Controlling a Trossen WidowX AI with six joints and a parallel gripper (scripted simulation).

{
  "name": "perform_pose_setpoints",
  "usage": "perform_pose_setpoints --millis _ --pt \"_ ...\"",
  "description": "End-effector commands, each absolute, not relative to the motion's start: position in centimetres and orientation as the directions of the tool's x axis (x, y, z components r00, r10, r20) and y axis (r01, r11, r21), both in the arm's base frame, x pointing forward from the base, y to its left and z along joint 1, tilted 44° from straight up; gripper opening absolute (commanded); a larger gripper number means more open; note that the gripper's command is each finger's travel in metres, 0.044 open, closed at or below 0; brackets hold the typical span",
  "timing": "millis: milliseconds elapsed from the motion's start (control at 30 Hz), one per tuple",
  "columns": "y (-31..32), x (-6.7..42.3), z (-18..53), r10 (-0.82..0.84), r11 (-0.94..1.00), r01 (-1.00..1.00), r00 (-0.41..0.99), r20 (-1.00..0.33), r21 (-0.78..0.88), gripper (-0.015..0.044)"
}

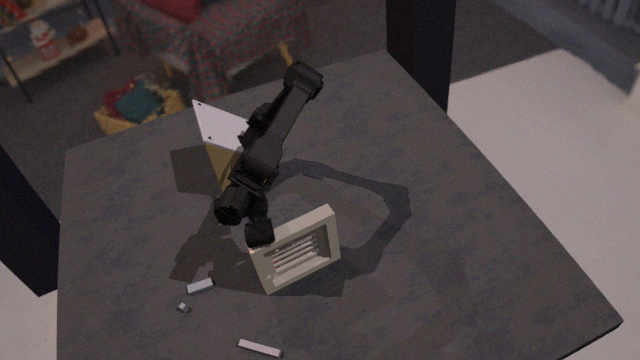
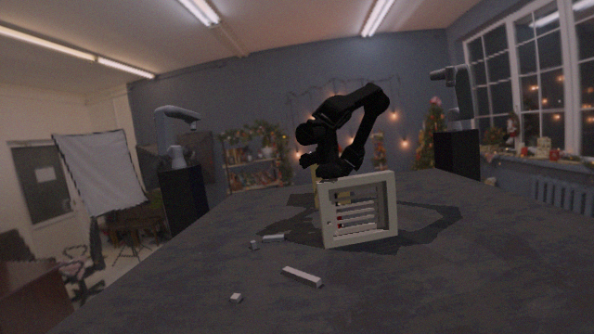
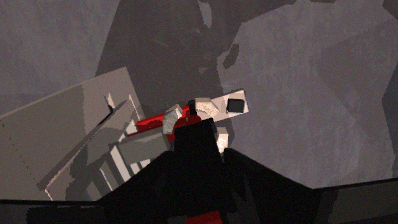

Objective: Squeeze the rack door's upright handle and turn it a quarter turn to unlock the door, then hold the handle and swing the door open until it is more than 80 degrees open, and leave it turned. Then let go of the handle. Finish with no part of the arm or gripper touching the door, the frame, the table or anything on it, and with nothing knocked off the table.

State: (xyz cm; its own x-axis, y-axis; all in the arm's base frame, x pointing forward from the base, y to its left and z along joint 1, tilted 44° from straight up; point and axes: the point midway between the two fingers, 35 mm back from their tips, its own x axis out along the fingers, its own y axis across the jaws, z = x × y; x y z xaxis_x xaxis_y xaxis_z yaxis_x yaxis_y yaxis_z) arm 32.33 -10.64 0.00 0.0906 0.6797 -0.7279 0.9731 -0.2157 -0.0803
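Observation:
The rack's pale frame [image 1: 327, 214] [image 2: 391, 204] stands upright on the table. The slatted door [image 1: 296, 254] [image 2: 359, 211] shows through its opening; its exact angle cannot be told. In the wrist view, pale slats [image 3: 119, 164] and a red bar [image 3: 152, 121] lie left of the fingertips. My gripper [image 3: 198, 157] is over the far side of the frame, shut on the red handle; little of the handle shows. Black gripper parts hide the frame's top left corner in the top view and overlap the frame's top in the exterior view.
A white-topped panel [image 1: 222, 125] with a brass-coloured side stands behind the arm. Loose pale pieces lie in front of the rack: a short bar [image 1: 200, 286] [image 2: 274, 237], a small block [image 1: 183, 307] [image 2: 253, 245], a longer bar [image 1: 259, 348] [image 2: 302, 276] and another block [image 2: 236, 298].

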Motion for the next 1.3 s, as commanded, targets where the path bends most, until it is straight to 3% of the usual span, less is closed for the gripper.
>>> perform_pose_setpoints --millis 0,233,600,933,1267 --pt "-10.54 32.37 0.06 0.684 -0.269 0.954 0.093 -0.724 -0.131 0.0013" --pt "-10.54 32.37 0.06 0.684 -0.269 0.954 0.093 -0.724 -0.131 0.0013" --pt "-10.54 32.37 0.06 0.684 -0.269 0.954 0.093 -0.724 -0.131 0.0285" --pt "-10.54 32.37 0.06 0.684 0.032 0.987 0.093 -0.724 0.157 0.0285" --pt "-10.54 32.37 0.06 0.684 0.374 0.806 0.093 -0.724 0.458 0.0285"
